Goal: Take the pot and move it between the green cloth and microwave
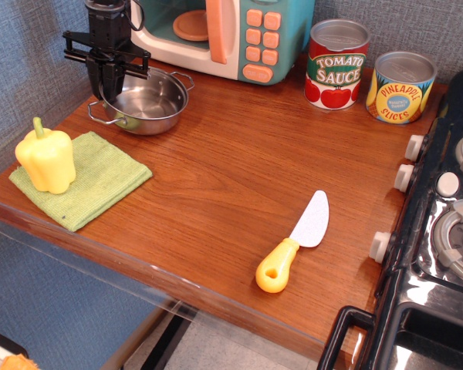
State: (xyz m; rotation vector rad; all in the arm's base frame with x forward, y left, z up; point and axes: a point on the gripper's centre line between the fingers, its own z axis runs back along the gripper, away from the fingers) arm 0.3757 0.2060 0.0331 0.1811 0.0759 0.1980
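The steel pot (pixel 153 104) is at the back left of the wooden table, between the green cloth (pixel 104 179) in front and the teal and cream microwave (pixel 251 35) behind. Its wire handles point left-front and right-back. My black gripper (pixel 108 89) comes down from above at the pot's left rim, with its fingers close together on that rim. The pot rests on the table.
A yellow toy bell pepper (pixel 46 158) stands on the cloth's left part. A tomato sauce can (pixel 336 65) and a pineapple can (pixel 401 87) stand at the back right. A yellow-handled toy knife (pixel 293 243) lies front right. A black stove (pixel 440 231) borders the right side.
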